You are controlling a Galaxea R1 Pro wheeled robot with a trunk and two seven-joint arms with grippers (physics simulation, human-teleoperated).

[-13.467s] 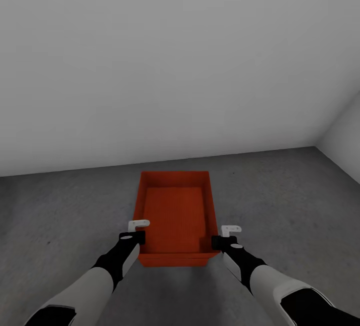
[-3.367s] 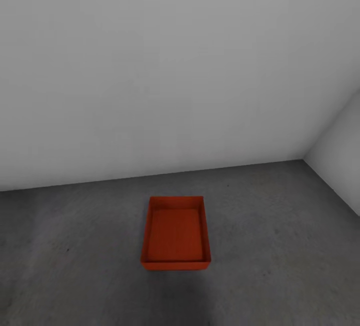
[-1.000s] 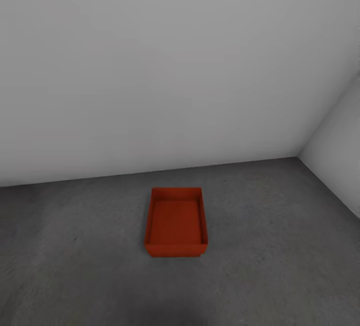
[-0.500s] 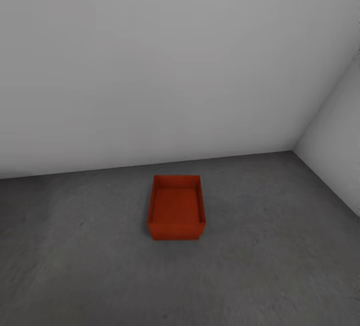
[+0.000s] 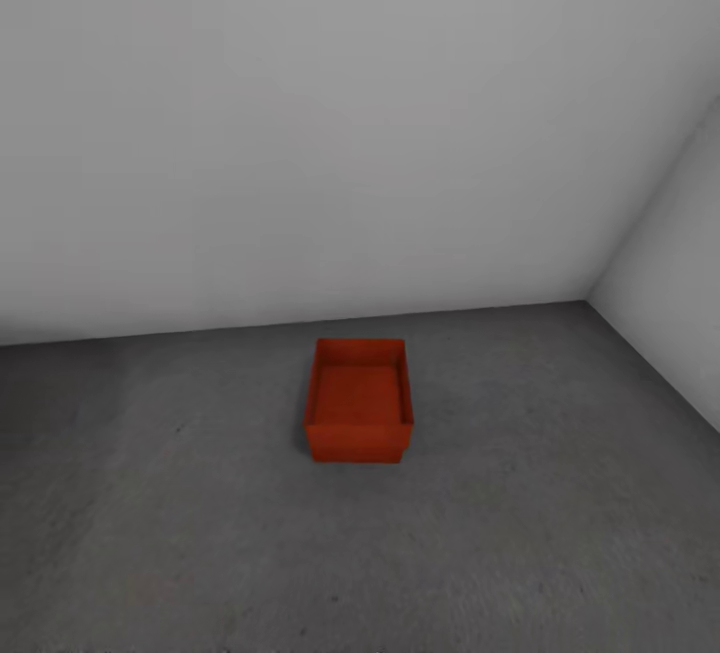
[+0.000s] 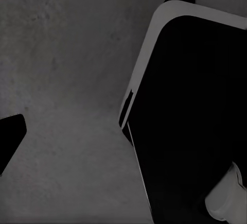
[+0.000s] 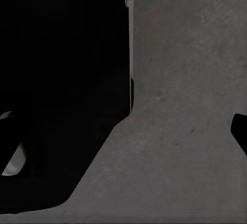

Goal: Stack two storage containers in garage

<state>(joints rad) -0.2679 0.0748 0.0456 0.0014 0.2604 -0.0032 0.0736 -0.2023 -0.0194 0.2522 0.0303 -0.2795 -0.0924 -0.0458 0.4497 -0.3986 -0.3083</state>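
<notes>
Two storage containers sit stacked, open side up, on the concrete floor (image 5: 150, 533) of the garage, at about twelve o'clock from the robot, near the back wall (image 5: 300, 133). The likely risk is a poor stack: the top bin could sit skewed on the lower one. Each wrist view looks past the robot's dark body (image 6: 195, 121) to the floor; I cannot tell how far either gripper is open or whether it holds anything.

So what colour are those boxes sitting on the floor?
Red-orange, plain inside and out. The storage containers show best in the head view, on the dark grey concrete floor.
</notes>
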